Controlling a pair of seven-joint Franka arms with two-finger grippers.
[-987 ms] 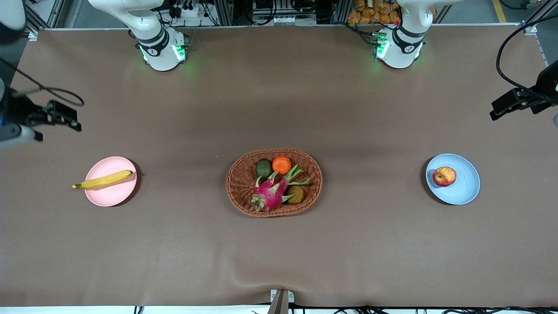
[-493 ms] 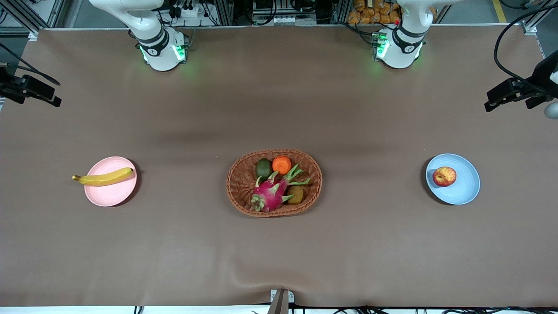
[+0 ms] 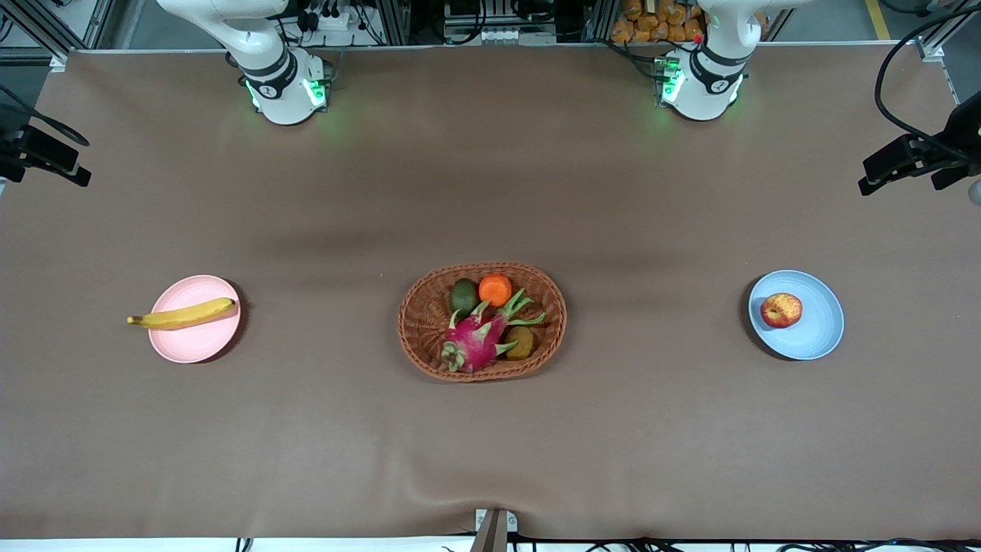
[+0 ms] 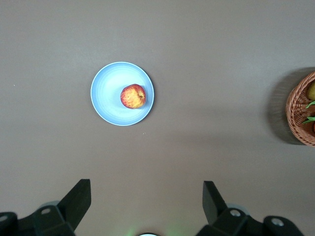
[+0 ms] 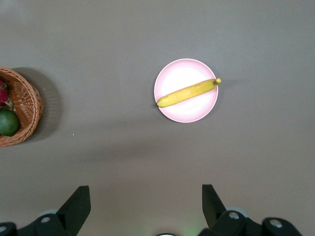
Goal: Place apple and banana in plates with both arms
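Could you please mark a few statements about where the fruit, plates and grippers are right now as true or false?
1. The apple lies on the blue plate. True.
2. The banana sits in the basket. False: it lies across the pink plate, its stem past the rim.
3. The left gripper is open and empty. True.
4. The right gripper grips the banana. False: it is open, holding nothing.
5. The basket stands between the two plates. True.
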